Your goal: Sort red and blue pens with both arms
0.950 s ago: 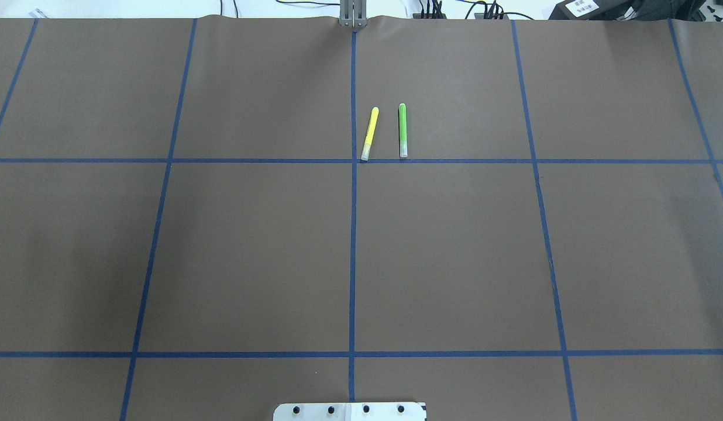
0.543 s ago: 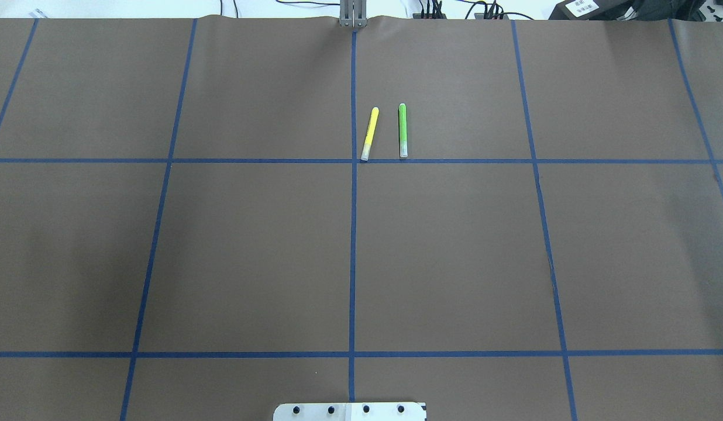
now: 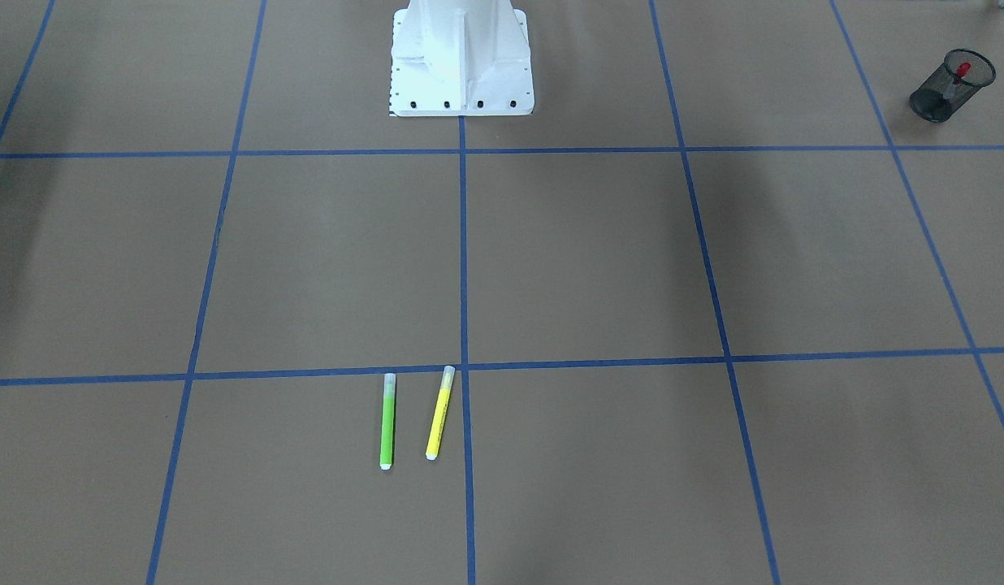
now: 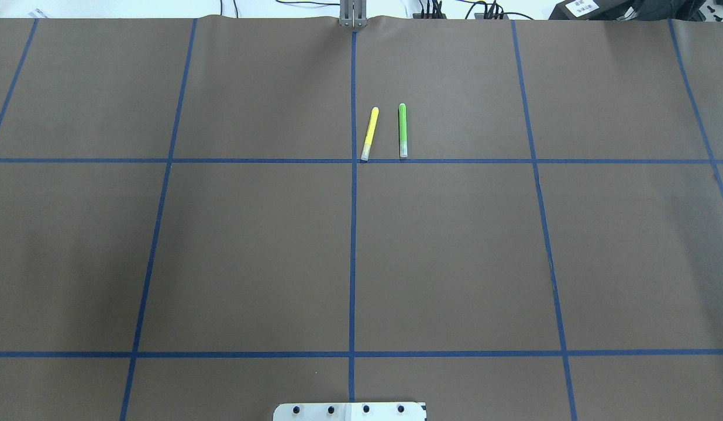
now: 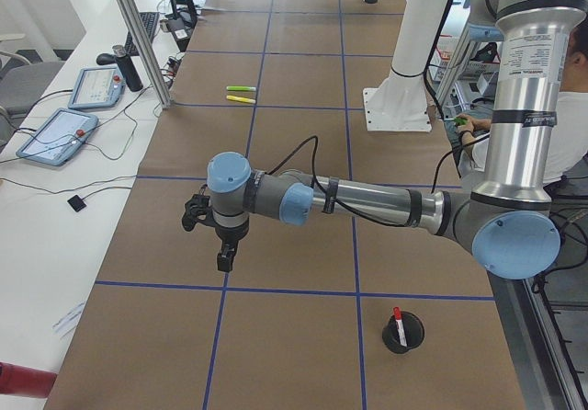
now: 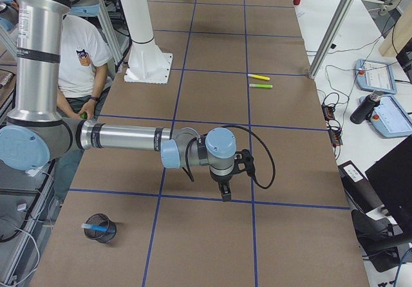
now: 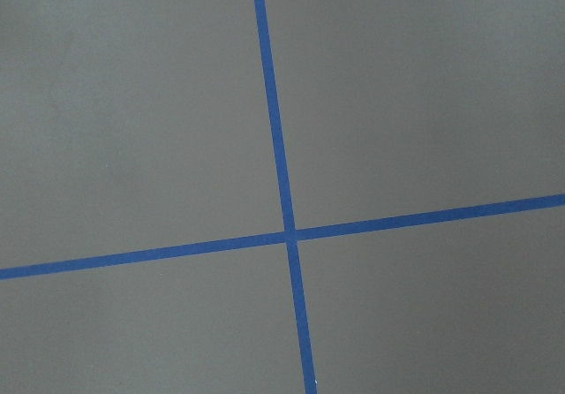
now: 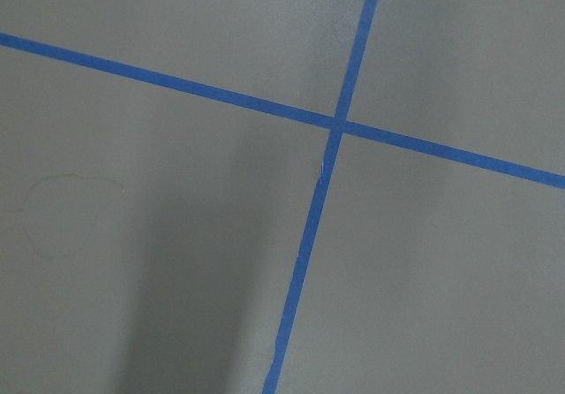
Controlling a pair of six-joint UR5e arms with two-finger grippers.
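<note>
The red pen [image 3: 962, 69] [image 5: 399, 323] stands upright in a black mesh cup [image 3: 950, 87] [image 5: 403, 333] at the table's end on my left. The blue pen [image 6: 95, 225] leans in another black mesh cup [image 6: 100, 230] at the end on my right. My left gripper [image 5: 224, 259] hangs high over the brown table cover, well away from the red pen's cup. My right gripper [image 6: 225, 194] hangs the same way, far from the blue pen's cup. Both show only in the side views, so I cannot tell whether they are open or shut. The wrist views show only blue tape crossings.
A green marker [image 4: 402, 130] [image 3: 387, 420] and a yellow marker [image 4: 369, 133] [image 3: 439, 412] lie side by side at the table's far middle. The white pedestal [image 3: 461, 65] [image 4: 350, 411] stands at the near edge. A seated person [image 6: 77, 55] is beside it.
</note>
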